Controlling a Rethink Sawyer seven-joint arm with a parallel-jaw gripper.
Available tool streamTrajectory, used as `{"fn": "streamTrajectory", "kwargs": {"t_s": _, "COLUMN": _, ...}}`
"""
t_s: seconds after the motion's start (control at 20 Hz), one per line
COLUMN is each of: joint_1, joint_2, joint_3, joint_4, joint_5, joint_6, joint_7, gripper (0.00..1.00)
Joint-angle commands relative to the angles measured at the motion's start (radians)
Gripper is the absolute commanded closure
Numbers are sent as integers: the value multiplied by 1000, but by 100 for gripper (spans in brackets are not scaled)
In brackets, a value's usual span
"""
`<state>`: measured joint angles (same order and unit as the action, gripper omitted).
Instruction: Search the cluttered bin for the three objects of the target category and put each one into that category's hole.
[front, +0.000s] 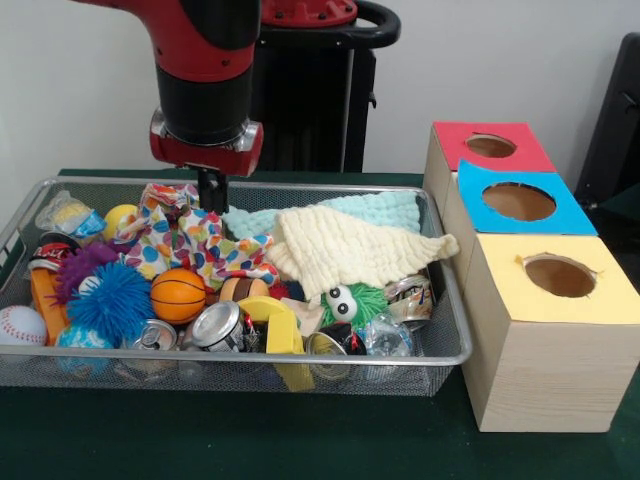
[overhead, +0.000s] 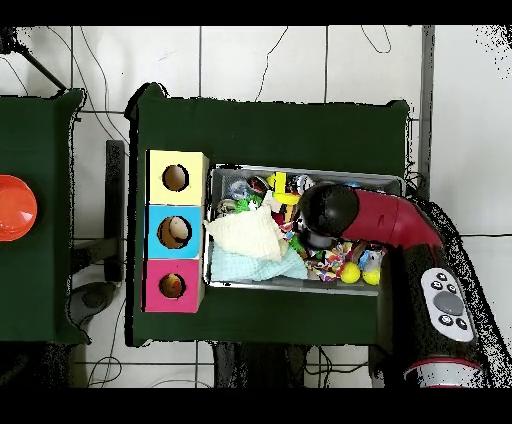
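A wire bin (front: 452, 300) holds mixed clutter. My gripper (front: 212, 192) hangs low at the bin's back, its tip touching a polka-dot cloth (front: 185, 240). A pale yellow cloth (front: 345, 250) lies over a mint cloth (front: 375, 210) beside it. Balls sit at the left: a basketball (front: 178, 295), a blue spiky ball (front: 110, 303), a purple spiky ball (front: 80, 268), a baseball (front: 20, 325) and a yellow ball (front: 120, 217). Cans (front: 218, 325) lie along the front. In the overhead view the arm (overhead: 340, 213) hides the gripper above the bin (overhead: 395, 180).
Three wooden boxes stand beside the bin, each with a round hole: red top (front: 490, 146), blue top (front: 518, 201), yellow top (front: 560, 276). Overhead they appear as yellow (overhead: 176, 178), blue (overhead: 176, 231) and red (overhead: 172, 286). A green fuzzy toy (front: 350, 300) lies toward the bin's right end.
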<state>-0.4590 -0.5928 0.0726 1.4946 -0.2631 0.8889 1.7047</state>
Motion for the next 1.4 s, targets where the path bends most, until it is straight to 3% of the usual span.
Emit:
{"fn": "streamTrajectory", "kwargs": {"t_s": 0.05, "joint_1": -39, "joint_2": 56, "joint_3": 110, "joint_4": -49, "joint_5": -66, "joint_6": 1, "joint_7": -167, "gripper": 100}}
{"fn": "streamTrajectory", "kwargs": {"t_s": 0.9, "joint_1": -110, "joint_2": 102, "joint_3": 161, "joint_4": -30, "joint_5": -116, "joint_6": -47, "joint_7": -182, "gripper": 100}}
{"fn": "streamTrajectory", "kwargs": {"t_s": 1.4, "joint_1": -131, "joint_2": 168, "joint_3": 180, "joint_4": -73, "joint_5": -182, "joint_6": -109, "joint_7": -165, "gripper": 100}}
